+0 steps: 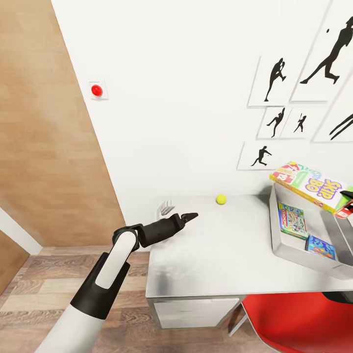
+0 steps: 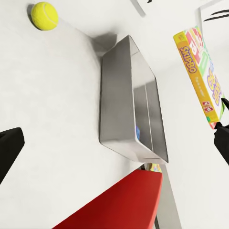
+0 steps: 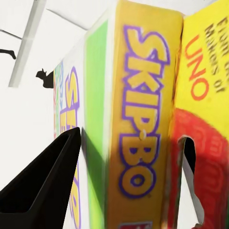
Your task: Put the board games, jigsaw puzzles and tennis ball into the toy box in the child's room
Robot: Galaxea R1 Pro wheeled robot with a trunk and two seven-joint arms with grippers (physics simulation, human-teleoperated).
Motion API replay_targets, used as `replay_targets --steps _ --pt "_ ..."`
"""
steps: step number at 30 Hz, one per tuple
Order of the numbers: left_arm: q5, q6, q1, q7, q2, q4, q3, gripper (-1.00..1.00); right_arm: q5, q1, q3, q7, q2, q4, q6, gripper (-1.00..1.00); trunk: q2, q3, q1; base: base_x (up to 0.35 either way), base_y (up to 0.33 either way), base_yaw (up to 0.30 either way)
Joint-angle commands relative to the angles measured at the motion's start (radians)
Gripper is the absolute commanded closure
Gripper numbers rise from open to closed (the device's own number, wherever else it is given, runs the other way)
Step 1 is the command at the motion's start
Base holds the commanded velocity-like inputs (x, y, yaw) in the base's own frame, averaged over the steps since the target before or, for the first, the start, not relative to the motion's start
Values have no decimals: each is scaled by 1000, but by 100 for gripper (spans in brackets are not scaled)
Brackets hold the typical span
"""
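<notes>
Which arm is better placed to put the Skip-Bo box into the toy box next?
Right. Its gripper already clamps the Skip-Bo box above the toy box. The left gripper is empty, nearer the tennis ball.

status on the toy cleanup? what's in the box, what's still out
Done: the two jigsaw puzzles lie inside the toy box. In hand: the right gripper is shut on the Skip-Bo game, held above the box, not yet in it. Left: the tennis ball sits on the table near the wall, ahead of the left gripper. I can't spot the other two board games, so their status is unknown.
</notes>
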Motion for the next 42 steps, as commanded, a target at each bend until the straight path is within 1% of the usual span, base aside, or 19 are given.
replay_targets --steps 1,14,16,19,21,22,25,29,35,38,39,40,42 --pt "11 3 -1 10 0 -1 0 -100 4 -1 -3 4 0 -1 5 100 -2 -2 1 0 0 -68" --pt "11 4 -1 10 0 -2 0 -100 5 -1 -6 0 1 0 5 100 -2 -2 1 0 0 -64" --pt "11 4 -1 10 0 -1 0 -100 5 -1 -7 -9 1 2 5 100 -2 -2 1 0 0 -8" --pt "10 4 0 10 1 -2 0 -100 6 1 -8 -57 2 3 5 100 -2 -2 1 0 0 -4" --pt "10 4 0 10 1 -1 0 -100 5 6 -14 -83 2 4 6 100 -2 -2 1 0 0 -2" --pt "10 4 0 10 1 -1 0 -100 4 15 -25 -100 2 4 7 100 -2 -2 1 0 0 -29" --pt "10 4 1 10 1 -1 1 -100 0 27 -47 -118 3 5 8 100 -2 -2 1 0 0 -112" --pt "9 4 1 10 1 -1 1 -100 -2 31 -58 -126 3 10 8 100 -2 -2 1 0 0 -170" --pt "9 4 1 10 1 -1 1 -100 -10 30 -63 -125 2 12 4 100 -2 -2 1 0 0 -77" --pt "9 4 1 10 1 -1 1 -100 -16 23 -64 -125 1 14 -22 100 -2 -2 1 0 0 -28" --pt "9 4 1 10 1 -1 0 -100 -19 19 -65 -126 -1 19 -57 100 -2 -2 1 0 0 -14" --pt "9 4 1 10 1 -1 0 -100 -19 19 -65 -126 -1 19 -57 100 -2 -2 1 0 0 -14" --pt "9 4 1 10 1 -1 0 -100 -20 16 -64 -127 -1 26 -92 100 -2 -2 1 0 0 -10"
